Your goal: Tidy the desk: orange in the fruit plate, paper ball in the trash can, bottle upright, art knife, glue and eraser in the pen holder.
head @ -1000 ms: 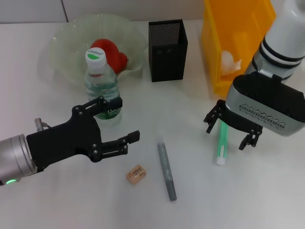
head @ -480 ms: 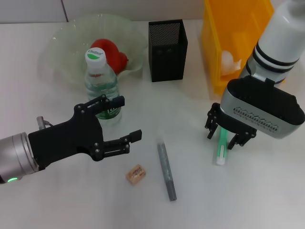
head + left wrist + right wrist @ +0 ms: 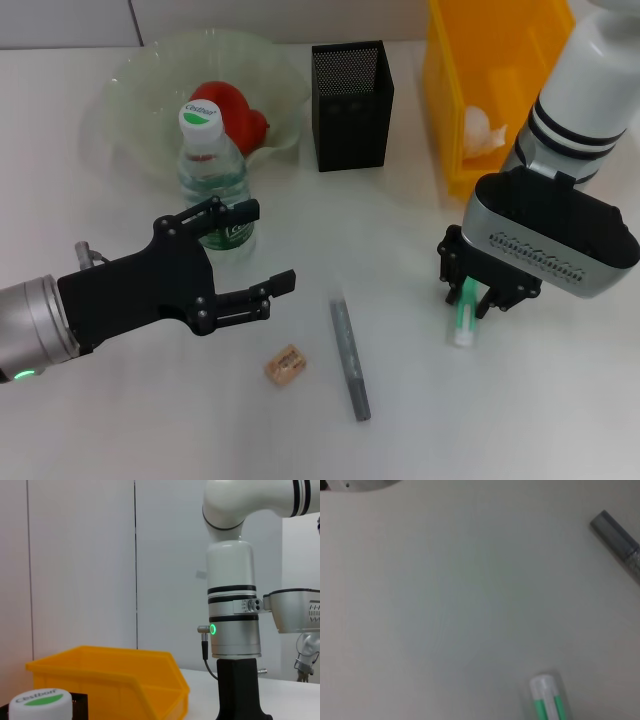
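While left end effector (image 3: 243, 255) hovers open, right end effector (image 3: 478, 295) straddles glue (image 3: 463, 315), unclosed.

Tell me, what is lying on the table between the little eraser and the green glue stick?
The grey art knife, seen in the head view.

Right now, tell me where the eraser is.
In the head view the eraser lies flat near the table's front, just below the left hand and left of the grey knife.

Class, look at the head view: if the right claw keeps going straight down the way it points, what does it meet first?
Most likely the green-and-white glue stick lying on the table; the right claw sits directly over its upper end, fingers either side. Contact is unclear.
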`<state>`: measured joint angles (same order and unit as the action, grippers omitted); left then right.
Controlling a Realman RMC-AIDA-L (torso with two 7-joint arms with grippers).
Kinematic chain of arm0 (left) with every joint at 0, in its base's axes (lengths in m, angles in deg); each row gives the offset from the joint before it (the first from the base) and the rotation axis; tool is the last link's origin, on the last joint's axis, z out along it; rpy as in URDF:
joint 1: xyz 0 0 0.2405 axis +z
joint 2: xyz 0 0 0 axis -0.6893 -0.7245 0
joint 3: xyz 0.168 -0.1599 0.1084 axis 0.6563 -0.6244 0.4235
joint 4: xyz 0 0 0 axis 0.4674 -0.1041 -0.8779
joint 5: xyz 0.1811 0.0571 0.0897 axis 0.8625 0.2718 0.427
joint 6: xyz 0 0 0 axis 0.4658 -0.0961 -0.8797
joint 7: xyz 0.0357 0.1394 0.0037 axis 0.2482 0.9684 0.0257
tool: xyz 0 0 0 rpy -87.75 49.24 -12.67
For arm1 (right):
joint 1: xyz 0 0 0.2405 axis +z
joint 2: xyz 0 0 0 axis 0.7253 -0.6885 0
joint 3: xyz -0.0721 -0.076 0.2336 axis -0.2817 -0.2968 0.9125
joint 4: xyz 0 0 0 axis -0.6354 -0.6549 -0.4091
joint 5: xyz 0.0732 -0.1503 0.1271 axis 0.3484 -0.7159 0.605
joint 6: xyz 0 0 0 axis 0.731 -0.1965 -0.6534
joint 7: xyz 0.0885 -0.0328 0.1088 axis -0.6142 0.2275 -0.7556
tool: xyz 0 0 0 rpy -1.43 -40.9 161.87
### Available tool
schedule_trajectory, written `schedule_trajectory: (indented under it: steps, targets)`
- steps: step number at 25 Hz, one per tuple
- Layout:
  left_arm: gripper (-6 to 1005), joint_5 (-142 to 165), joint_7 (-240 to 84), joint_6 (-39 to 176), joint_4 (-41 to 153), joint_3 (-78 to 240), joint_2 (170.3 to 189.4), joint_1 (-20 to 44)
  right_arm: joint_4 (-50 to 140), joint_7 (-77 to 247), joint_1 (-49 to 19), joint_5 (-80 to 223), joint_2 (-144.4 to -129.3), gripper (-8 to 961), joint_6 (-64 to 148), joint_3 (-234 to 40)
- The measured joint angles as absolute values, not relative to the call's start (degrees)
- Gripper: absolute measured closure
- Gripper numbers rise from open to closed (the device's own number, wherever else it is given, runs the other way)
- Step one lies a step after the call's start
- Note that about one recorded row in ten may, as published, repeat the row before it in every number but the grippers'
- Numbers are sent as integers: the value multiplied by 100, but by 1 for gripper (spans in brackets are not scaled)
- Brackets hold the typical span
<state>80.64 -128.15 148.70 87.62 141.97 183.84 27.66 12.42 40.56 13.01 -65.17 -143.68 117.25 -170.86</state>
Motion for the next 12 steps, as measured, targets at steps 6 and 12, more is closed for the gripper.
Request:
schedule_trajectory:
  steps: [6,12]
  targets:
    - [148,8064,-12814,14887,8762,14181,18377,2782,1125,3975,1301,-6438,-14366,676,11844,-17060]
    - [152,8064,-12815,14915,8774,14182,18377,2808,822,3365,1318,-6409,-14354,787,12233,-16937]
